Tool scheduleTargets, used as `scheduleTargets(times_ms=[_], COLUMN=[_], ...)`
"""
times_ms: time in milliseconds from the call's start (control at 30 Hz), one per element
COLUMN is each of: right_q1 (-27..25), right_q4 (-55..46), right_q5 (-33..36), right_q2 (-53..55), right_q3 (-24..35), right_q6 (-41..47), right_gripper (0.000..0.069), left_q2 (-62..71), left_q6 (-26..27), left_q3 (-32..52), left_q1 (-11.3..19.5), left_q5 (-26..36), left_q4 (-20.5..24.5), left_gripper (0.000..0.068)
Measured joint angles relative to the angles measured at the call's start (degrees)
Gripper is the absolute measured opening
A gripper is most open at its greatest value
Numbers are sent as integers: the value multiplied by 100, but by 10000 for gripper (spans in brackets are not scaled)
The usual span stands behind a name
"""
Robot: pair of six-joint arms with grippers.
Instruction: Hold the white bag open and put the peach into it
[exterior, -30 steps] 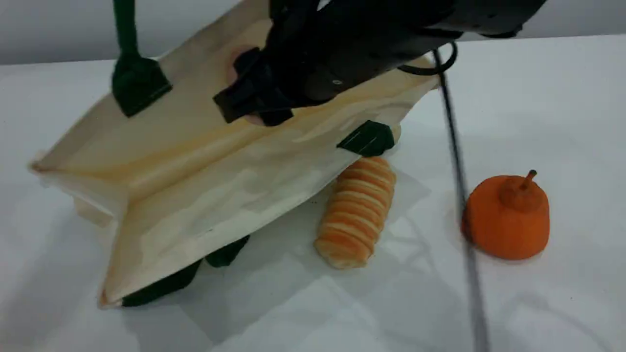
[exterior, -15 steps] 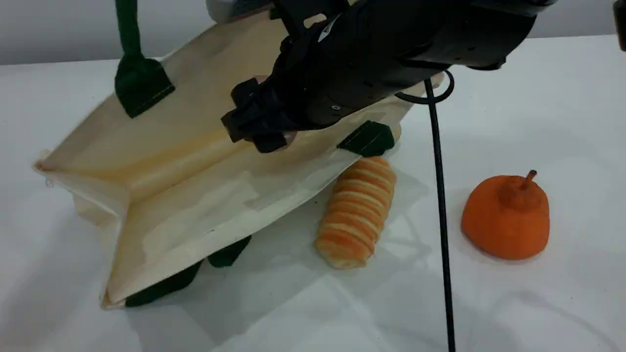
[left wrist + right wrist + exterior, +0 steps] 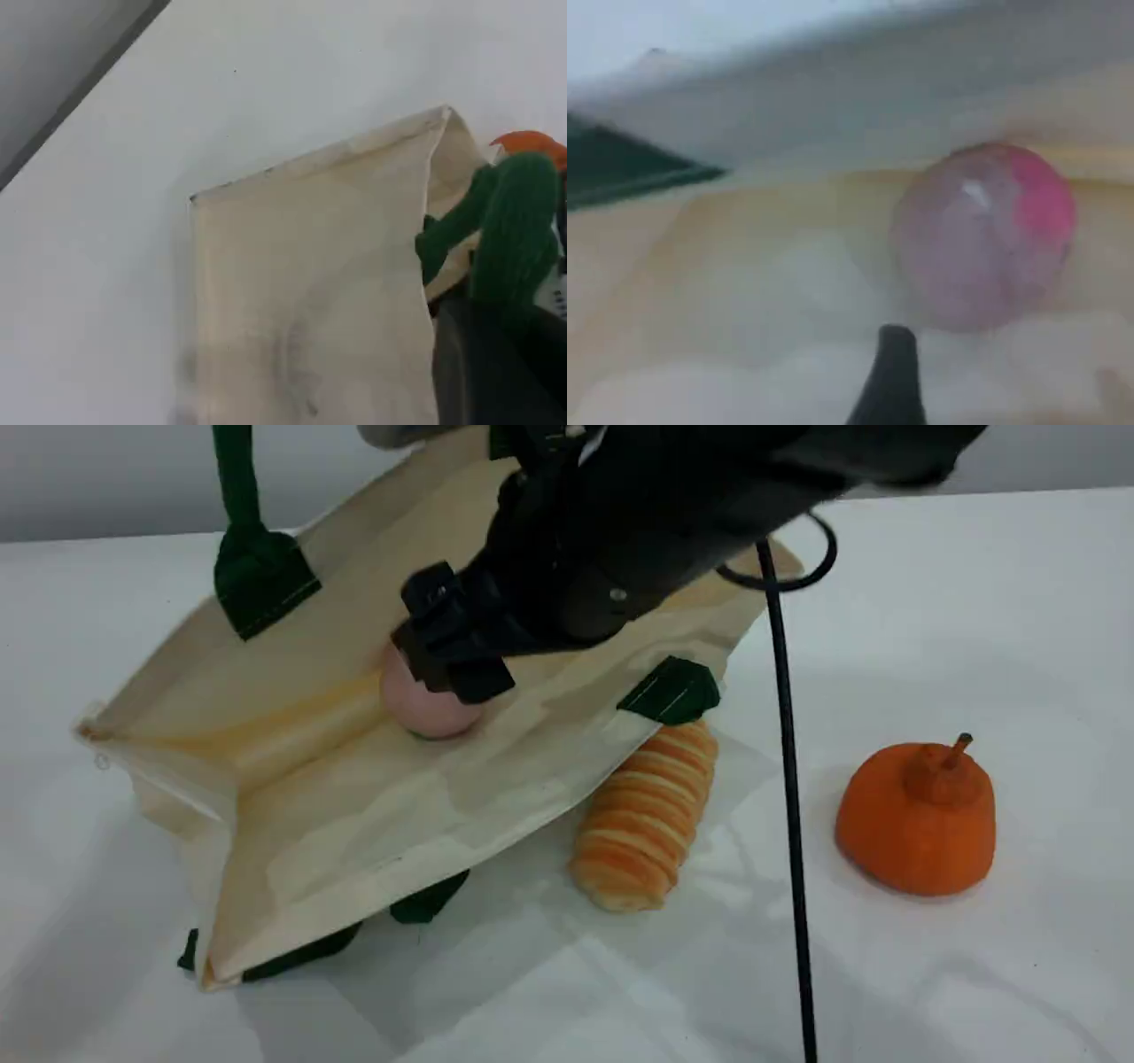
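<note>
A: Right gripper point(image 3: 452, 646), state?

B: Its fingers are standing spread and pinching nothing. It is hovering inside the mouth of the bag point(image 3: 354, 824), pointing down and to the left in the scene view.

A: Peach relative to it?

B: The peach point(image 3: 423, 707) is lying just under the fingertips, its top hidden by them. It is resting on the bag's lower inner panel, near the centre fold. In the right wrist view the peach point(image 3: 983, 235) is sitting beyond the one visible fingertip point(image 3: 892, 376), up and to its right and clear of it. The magenta patch is facing right.

A: Left gripper?

B: The left gripper point(image 3: 496, 354) is pinching the green handle point(image 3: 514, 221), and the rope is running into the dark jaws at the lower right of the left wrist view. In the scene view that handle point(image 3: 232, 478) is rising straight out past the top edge and lifting the upper panel.

A: Bag?

B: It is lying on its side on the table point(image 3: 974, 602), with its mouth gaping toward the scene camera.

A: Surroundings?

B: A striped roll point(image 3: 642, 815) is lying just beside the bag's rim, with its top end under a green tab point(image 3: 669, 691). An orange fruit point(image 3: 917, 819) is sitting well to the right. A black cable point(image 3: 788, 779) is hanging from the right arm between the roll and the fruit.
</note>
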Motion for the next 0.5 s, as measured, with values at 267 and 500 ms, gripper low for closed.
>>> scheduleTargets(times_ms=[267, 500], right_q1=[-7, -46], right_q4=[-67, -793], right_q5=[1268, 1996], right_q2=[-727, -1399], right_q3=[0, 5], right_q6=[-48, -37], right_gripper=[451, 111], left_q2=[0, 0], left_q6=[0, 0], left_q3=[0, 0], left_q1=[0, 0], left_q5=[0, 0], left_q4=[12, 12], left_gripper=[92, 92])
